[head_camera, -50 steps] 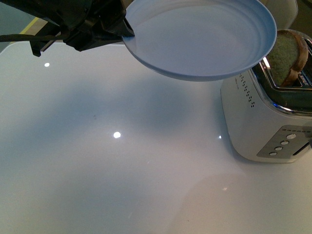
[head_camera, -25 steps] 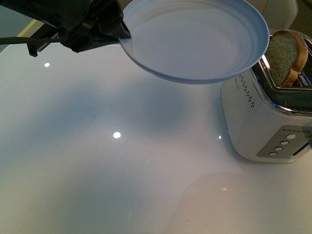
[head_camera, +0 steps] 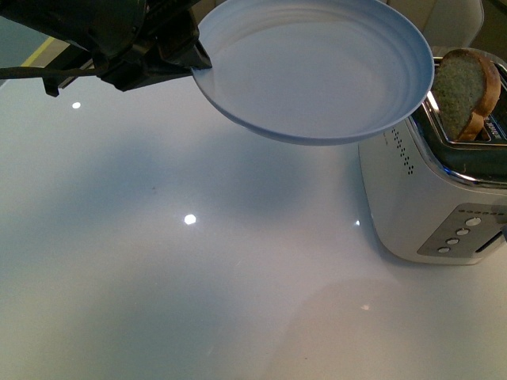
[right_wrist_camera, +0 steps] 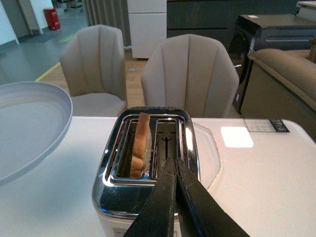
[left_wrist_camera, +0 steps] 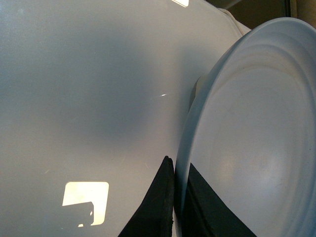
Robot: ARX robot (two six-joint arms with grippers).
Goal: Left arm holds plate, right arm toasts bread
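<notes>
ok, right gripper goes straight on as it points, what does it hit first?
Probably not the toaster: the right gripper, jaws closed, points about level and would pass above its chrome top. Depth is unclear, so what it meets beyond I cannot tell.

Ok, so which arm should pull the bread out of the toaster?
Right: the right fingers are shut, empty and pointing about level, above the toaster holding the bread; the left fingers grip the plate.
</notes>
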